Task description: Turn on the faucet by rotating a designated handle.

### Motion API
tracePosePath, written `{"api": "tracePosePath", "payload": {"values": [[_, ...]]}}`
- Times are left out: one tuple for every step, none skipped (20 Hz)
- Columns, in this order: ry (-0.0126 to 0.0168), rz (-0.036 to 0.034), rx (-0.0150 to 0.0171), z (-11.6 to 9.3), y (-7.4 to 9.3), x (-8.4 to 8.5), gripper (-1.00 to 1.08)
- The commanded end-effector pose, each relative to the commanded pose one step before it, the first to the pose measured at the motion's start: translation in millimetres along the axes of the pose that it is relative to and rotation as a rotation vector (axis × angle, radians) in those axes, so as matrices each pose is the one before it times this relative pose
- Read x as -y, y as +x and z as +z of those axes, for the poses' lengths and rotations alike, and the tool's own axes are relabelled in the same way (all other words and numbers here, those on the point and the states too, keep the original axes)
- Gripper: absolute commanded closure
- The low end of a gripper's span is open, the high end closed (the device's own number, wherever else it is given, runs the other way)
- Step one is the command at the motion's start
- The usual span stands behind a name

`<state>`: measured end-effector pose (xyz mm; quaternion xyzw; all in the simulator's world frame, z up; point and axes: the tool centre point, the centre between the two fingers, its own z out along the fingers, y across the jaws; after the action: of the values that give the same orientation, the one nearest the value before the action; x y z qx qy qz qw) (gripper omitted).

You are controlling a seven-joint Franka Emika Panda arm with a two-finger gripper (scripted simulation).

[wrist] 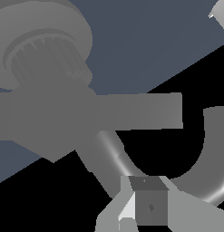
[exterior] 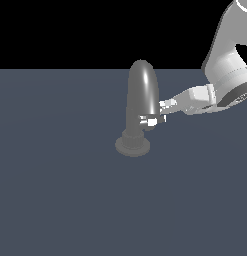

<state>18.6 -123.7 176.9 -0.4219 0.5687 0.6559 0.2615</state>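
My end effector (exterior: 164,111) comes in from the exterior view's right, reaching nearly level toward the faucet (exterior: 141,100). Its white fingers (exterior: 168,104) sit right at the handle (exterior: 151,120), the short bright lever sticking out sideways from the faucet's stem toward the exterior view's right. The tips look to be touching the lever's outer end or just beside it; I cannot tell which from here, and I cannot tell whether the fingers are spread or closed, since they overlap in the exterior view and only one finger (wrist: 147,204) shows clearly in the wrist view.

In the wrist view the handle (wrist: 131,112) crosses the frame as a wide flat grey bar, with the faucet's ribbed round base (wrist: 45,50) behind it and the curved spout (wrist: 208,154) bending round beyond the finger.

The faucet stands upright on its stepped base (exterior: 132,146) on the dark blue-grey desk (exterior: 55,200), its arched spout rising well above the handle. The arm (exterior: 227,65) fills the exterior view's upper right corner.
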Motion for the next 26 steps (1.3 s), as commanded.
{"api": "tracePosePath", "payload": {"values": [[0.00185, 0.003, 0.00402, 0.44, 0.77, 0.12, 1.08], [0.0, 0.0, 0.0, 0.0, 0.0, 0.0, 1.08], [0.0, 0.0, 0.0, 0.0, 0.0, 0.0, 1.08], [0.0, 0.0, 0.0, 0.0, 0.0, 0.0, 1.08], [0.0, 0.0, 0.0, -0.32, 0.21, -0.02, 1.08], [0.0, 0.0, 0.0, 0.03, 3.45, -1.0, 1.08], [0.0, 0.0, 0.0, 0.03, 3.51, -1.02, 1.08], [0.0, 0.0, 0.0, 0.03, 3.56, -1.03, 1.08], [0.0, 0.0, 0.0, 0.03, 3.62, -1.05, 1.08], [0.0, 0.0, 0.0, 0.03, 3.67, -1.06, 1.08], [0.0, 0.0, 0.0, 0.03, 3.73, -1.08, 1.08], [0.0, 0.0, 0.0, 0.03, 3.78, -1.09, 1.08], [0.0, 0.0, 0.0, 0.03, 3.84, -1.1, 1.08], [0.0, 0.0, 0.0, 0.03, 3.9, -1.12, 1.08], [0.0, 0.0, 0.0, 0.03, 3.96, -1.13, 1.08], [0.0, 0.0, 0.0, 0.03, 4.02, -1.14, 1.08], [0.0, 0.0, 0.0, 0.03, 4.08, -1.16, 1.08], [0.0, 0.0, 0.0, 0.03, 4.15, -1.17, 1.08], [0.0, 0.0, 0.0, 0.02, 4.22, -1.17, 1.08], [0.0, 0.0, 0.0, 0.0, 0.0, 0.0, 1.08], [0.0029, -0.03144, -0.01139, -0.07, -20.94, 0.63, 1.08], [-0.00027, 0.00265, 0.001, 0.07, 6.63, 2.26, 1.08], [-0.00027, 0.00265, 0.001, 0.06, 6.57, 2.25, 1.08], [-0.00027, 0.00265, 0.001, 0.05, 6.51, 2.24, 1.08], [-0.00026, 0.00257, 0.00097, 0.06, 6.4, 2.2, 1.08], [-0.00025, 0.00257, 0.00097, 0.05, 6.33, 2.18, 1.08]]}}
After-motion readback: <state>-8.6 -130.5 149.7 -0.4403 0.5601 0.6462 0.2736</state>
